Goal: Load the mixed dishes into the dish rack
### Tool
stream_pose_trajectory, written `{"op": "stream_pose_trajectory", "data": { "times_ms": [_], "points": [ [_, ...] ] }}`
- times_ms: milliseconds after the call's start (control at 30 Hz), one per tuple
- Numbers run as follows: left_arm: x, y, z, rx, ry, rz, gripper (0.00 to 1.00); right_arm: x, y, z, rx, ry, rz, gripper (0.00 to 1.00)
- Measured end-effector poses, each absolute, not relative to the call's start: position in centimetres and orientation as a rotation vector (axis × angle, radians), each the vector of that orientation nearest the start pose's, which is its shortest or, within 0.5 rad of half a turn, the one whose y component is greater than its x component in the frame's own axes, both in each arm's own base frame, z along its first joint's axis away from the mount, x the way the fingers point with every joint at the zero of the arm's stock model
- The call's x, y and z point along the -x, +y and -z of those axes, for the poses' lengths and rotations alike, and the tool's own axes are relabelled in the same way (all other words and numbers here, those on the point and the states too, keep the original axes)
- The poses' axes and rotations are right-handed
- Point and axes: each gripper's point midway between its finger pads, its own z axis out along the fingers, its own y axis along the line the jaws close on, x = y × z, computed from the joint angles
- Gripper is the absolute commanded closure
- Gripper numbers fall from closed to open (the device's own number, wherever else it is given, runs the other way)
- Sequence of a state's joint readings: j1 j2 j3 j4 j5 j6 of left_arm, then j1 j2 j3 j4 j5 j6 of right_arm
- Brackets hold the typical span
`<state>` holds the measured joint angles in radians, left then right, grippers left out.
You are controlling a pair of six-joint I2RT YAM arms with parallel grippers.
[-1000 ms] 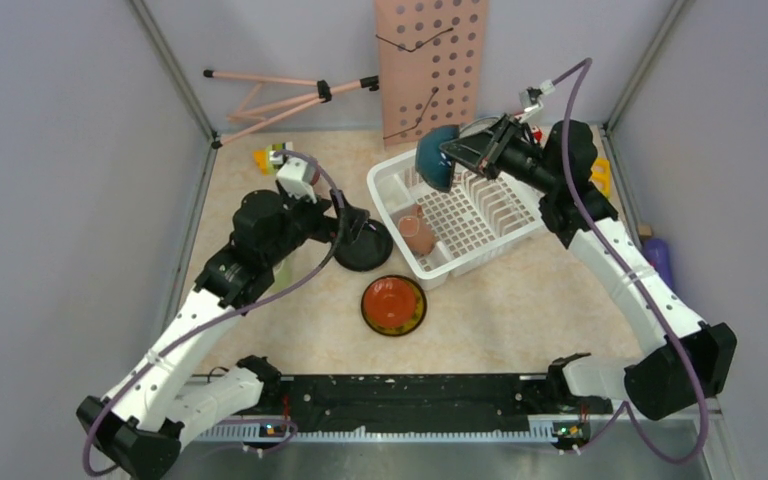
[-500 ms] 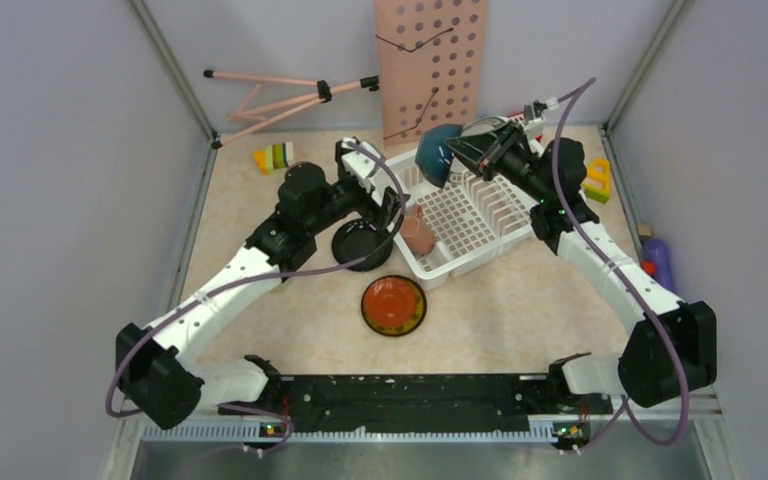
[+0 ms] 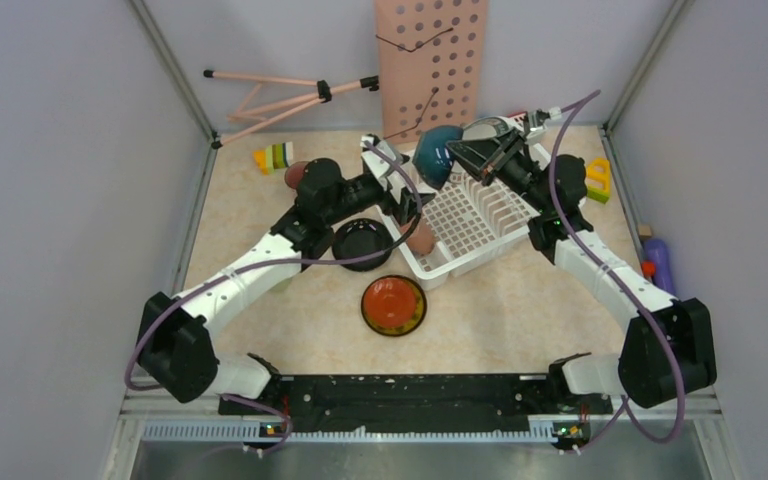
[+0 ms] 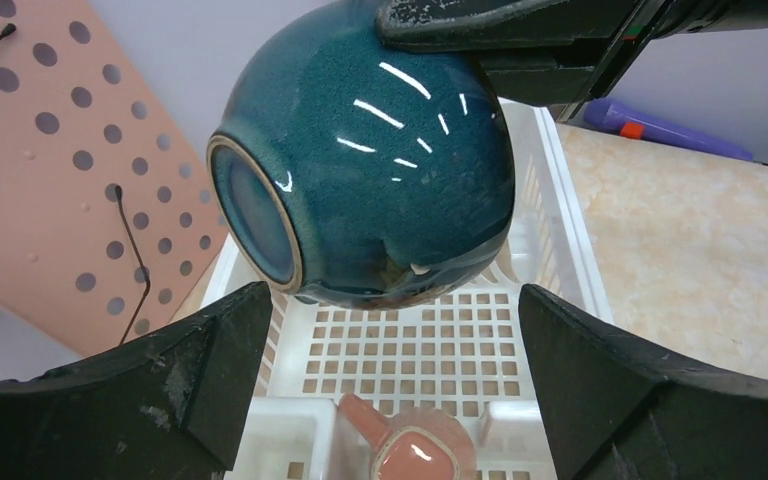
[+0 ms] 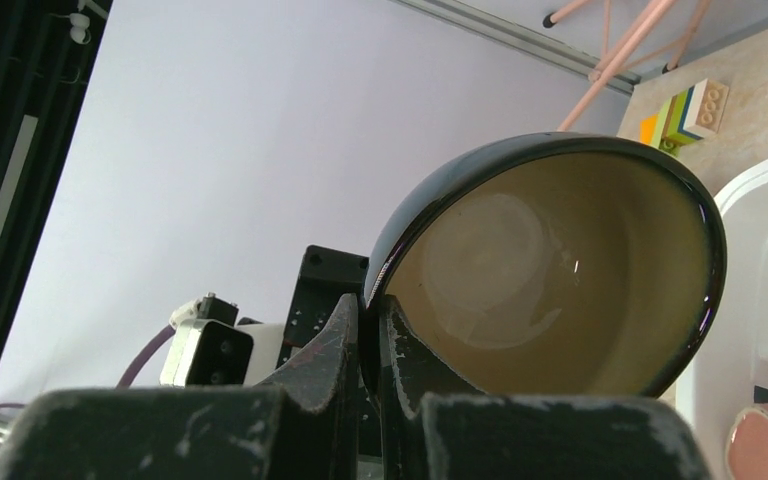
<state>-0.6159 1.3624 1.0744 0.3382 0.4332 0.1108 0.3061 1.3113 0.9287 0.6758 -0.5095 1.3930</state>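
Right claw (image 5: 368,330) clamped on rim of teal bowl (image 4: 370,170). Bowl tipped sideways, held above far-left end of dish rack (image 4: 568,220). Left claw (image 4: 388,330) spread wide, empty, near bowl. Pinkish cup (image 4: 415,445) inside rack. Red plate (image 3: 393,305) on bench (image 3: 520,310).

Left arm (image 3: 230,285) & right arm (image 3: 610,280): white link shells, blk joint housings, purple cable (image 3: 564,112) along each. Fingers (image 4: 160,390) blk, scuffed. Bases on blk rail (image 3: 410,395).

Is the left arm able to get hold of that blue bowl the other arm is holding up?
Probably yes. The left gripper stands wide open, facing the teal bowl, with nothing between them. The right gripper pinches the bowl's rim, though, so it would have to let go.
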Motion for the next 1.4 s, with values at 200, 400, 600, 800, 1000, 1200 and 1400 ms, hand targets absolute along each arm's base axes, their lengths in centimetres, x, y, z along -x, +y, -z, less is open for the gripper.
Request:
{"op": "stream_pose_trajectory", "data": {
  "times_ms": [200, 400, 600, 800, 1000, 1200, 1400],
  "points": [
    [-33.2, -33.1, -32.2, -0.916, 1.299, 0.708, 0.01, -34.7, 23.6, -38.2, -0.331, 1.511, -1.738, 1.00],
    [-33.6, -34.0, -32.7, -0.928, 1.276, 0.625, 0.01, -34.6, 23.4, -38.3, -0.355, 1.487, -1.760, 1.00],
    [-34.2, -34.4, -33.1, -0.925, 1.256, 0.541, 0.01, -34.6, 23.1, -38.9, -0.361, 1.461, -1.771, 1.00],
    [-34.7, -34.6, -32.9, -0.910, 1.262, 0.515, 0.02, -34.7, 23.0, -38.8, -0.368, 1.459, -1.768, 1.00],
    [-35.0, -35.0, -32.5, -0.914, 1.271, 0.515, 0.10, -34.8, 22.8, -38.2, -0.390, 1.463, -1.760, 1.00],
    [-35.2, -35.1, -32.4, -0.927, 1.264, 0.500, 0.36, -35.1, 22.7, -38.2, -0.408, 1.453, -1.750, 1.00],
    [-35.5, -35.3, -32.5, -0.952, 1.265, 0.476, 0.88, -35.3, 22.4, -38.2, -0.422, 1.440, -1.738, 0.93]
  ]
}}
